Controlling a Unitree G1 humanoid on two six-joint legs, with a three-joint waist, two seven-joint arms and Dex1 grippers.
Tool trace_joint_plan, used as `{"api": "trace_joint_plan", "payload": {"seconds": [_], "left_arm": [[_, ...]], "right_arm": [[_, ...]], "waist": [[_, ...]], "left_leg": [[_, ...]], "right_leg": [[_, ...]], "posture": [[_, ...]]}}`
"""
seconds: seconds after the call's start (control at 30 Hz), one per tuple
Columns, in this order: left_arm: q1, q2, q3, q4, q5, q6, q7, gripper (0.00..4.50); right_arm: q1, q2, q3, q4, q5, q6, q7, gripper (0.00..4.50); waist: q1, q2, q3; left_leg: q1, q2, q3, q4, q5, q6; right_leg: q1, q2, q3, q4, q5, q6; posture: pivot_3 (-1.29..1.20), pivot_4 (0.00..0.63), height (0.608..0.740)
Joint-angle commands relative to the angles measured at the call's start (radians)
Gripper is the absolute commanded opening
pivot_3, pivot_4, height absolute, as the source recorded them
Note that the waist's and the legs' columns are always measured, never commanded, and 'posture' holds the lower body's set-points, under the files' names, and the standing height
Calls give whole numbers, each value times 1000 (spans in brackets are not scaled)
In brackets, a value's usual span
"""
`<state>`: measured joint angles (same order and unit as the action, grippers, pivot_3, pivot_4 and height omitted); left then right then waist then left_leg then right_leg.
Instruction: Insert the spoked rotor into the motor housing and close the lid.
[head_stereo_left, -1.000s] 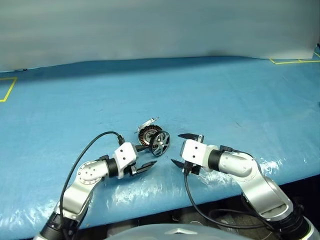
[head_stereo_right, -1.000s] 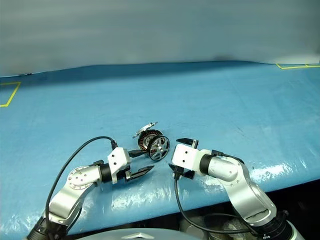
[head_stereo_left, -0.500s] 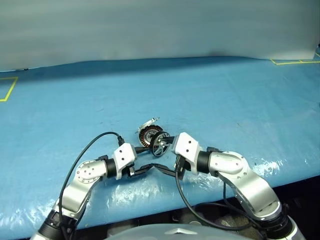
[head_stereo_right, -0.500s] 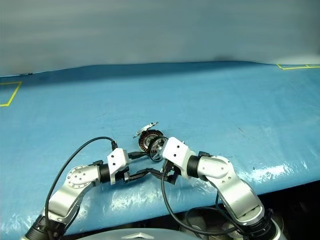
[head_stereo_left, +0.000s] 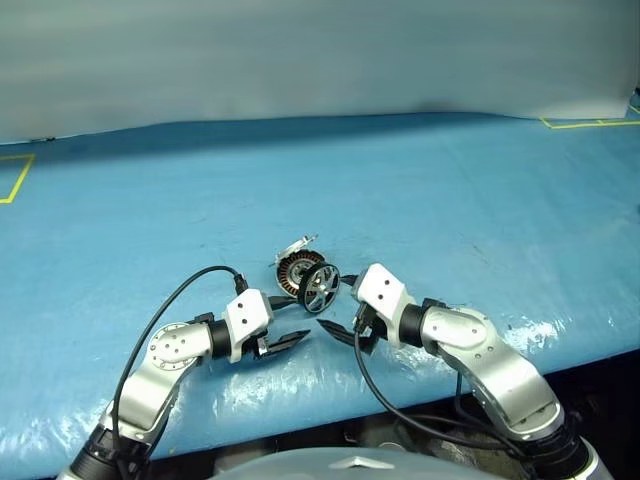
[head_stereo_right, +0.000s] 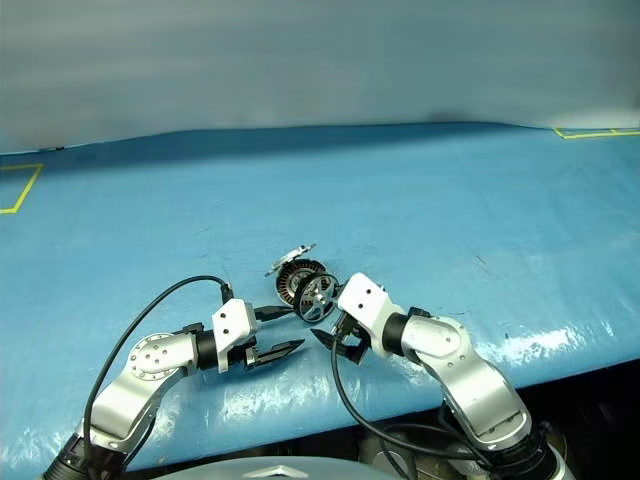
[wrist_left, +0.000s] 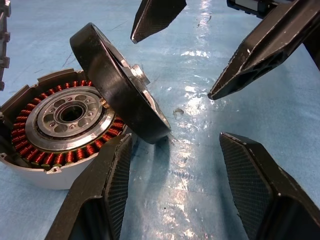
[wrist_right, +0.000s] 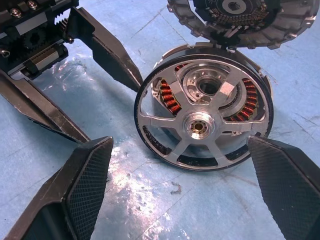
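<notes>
The spoked rotor (head_stereo_left: 320, 287) stands on its edge and leans against the motor housing (head_stereo_left: 295, 268), which lies flat with its copper windings (wrist_left: 60, 157) showing. The scalloped silver lid (head_stereo_left: 297, 245) is hinged up behind the housing. My left gripper (head_stereo_left: 293, 320) is open and empty just in front of and left of the rotor. The right gripper (head_stereo_left: 336, 306) is open too, its fingers (wrist_right: 85, 175) wide on either side of the rotor's spoked face (wrist_right: 202, 127), a little short of it. Neither gripper touches the rotor.
Everything lies on a blue-covered table (head_stereo_left: 450, 200), whose front edge (head_stereo_left: 300, 405) runs just under both arms. Yellow tape marks (head_stereo_left: 15, 180) sit at the far left and far right corners. A black cable (head_stereo_left: 175, 300) loops over the left arm.
The right gripper has swung in from the right towards the rotor and rolled at the wrist. The left gripper, rotor, housing and lid have stayed in place.
</notes>
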<state>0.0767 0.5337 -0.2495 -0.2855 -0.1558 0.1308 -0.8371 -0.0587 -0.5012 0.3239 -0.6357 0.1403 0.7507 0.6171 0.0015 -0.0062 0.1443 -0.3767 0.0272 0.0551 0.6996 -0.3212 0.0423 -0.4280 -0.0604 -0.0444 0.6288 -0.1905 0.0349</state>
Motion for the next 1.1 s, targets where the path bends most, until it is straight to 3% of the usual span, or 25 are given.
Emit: {"api": "trace_joint_plan", "payload": {"seconds": [0.03, 0.73, 0.97, 1.1], "left_arm": [[-3, -1, -6, -41, -3, -7, 0, 2952], [-12, 1, -9, -15, 24, -12, 5, 2952], [24, 10, 3, 61, 33, -105, -9, 2952], [28, 12, 9, 132, 38, -175, -19, 2916]], "right_arm": [[-8, 21, 8, -5, -7, -25, -31, 4500], [-49, 61, 32, 82, -25, -100, -58, 4500], [-52, 58, 68, 92, -44, -114, -51, 4500], [-58, 63, 78, 91, -51, -124, -49, 3572]], "waist": [[0, 0, 0], [0, 0, 0], [-1, 0, 0], [-1, 0, 0]], "left_leg": [[0, 0, 0, 0, 0, 0], [0, 0, 0, 0, 0, 0], [0, 0, 0, 0, 0, 0], [0, 0, 0, 0, 0, 0]], "right_leg": [[0, 0, 0, 0, 0, 0], [0, 0, 0, 0, 0, 0], [0, 0, 0, 0, 0, 0], [0, 0, 0, 0, 0, 0]], "posture": [[0, 150, 740], [0, 150, 740], [0, 150, 740], [0, 150, 740]]}}
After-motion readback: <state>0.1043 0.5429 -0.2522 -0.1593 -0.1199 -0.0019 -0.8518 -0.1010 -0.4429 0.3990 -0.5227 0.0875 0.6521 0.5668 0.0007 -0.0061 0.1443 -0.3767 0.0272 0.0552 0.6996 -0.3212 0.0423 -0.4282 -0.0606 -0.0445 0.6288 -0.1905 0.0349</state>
